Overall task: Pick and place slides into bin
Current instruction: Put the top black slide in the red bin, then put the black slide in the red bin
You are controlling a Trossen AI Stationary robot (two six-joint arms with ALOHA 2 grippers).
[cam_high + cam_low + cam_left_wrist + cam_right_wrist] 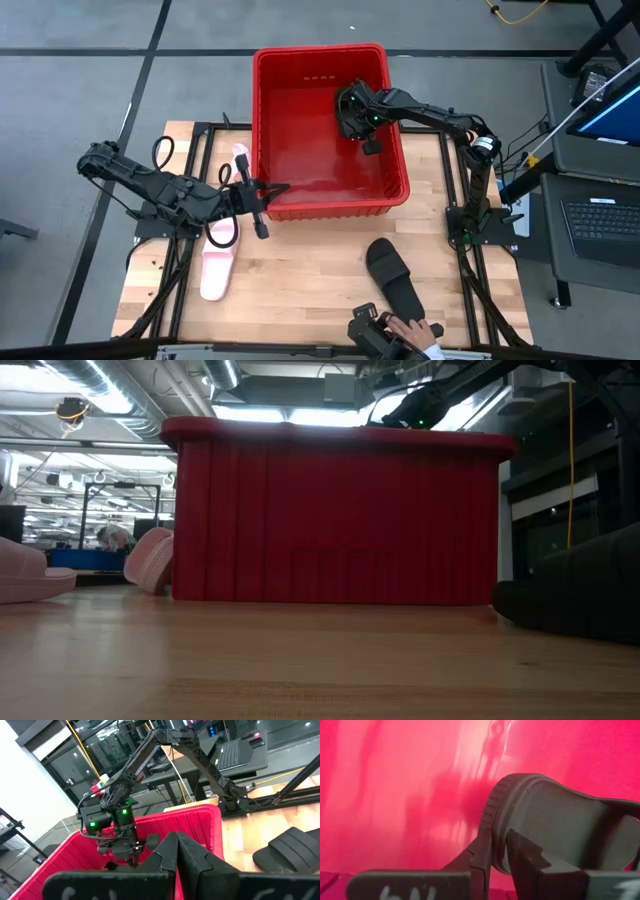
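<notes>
The red bin stands at the table's far middle. My right gripper reaches down inside it, shut on a black slide. A second black slide lies flat on the table near the front edge. One pink slide lies flat at the left. Another pink slide stands tipped up beside the bin's left wall. My left gripper hovers shut, with nothing in it, by the bin's near left corner. My right gripper pinches the black slide's sole at its rounded end rim. One finger is on the outer side and the other on the inner face. The fingers slant down from above. Whether the slide rests on the bin floor, I cannot tell.
A person's hand holds a dark device at the table's front edge, close to the black slide on the table. Bare wood lies between the pink slide on the left and that black slide. Off the table's right side stands a desk with a laptop.
</notes>
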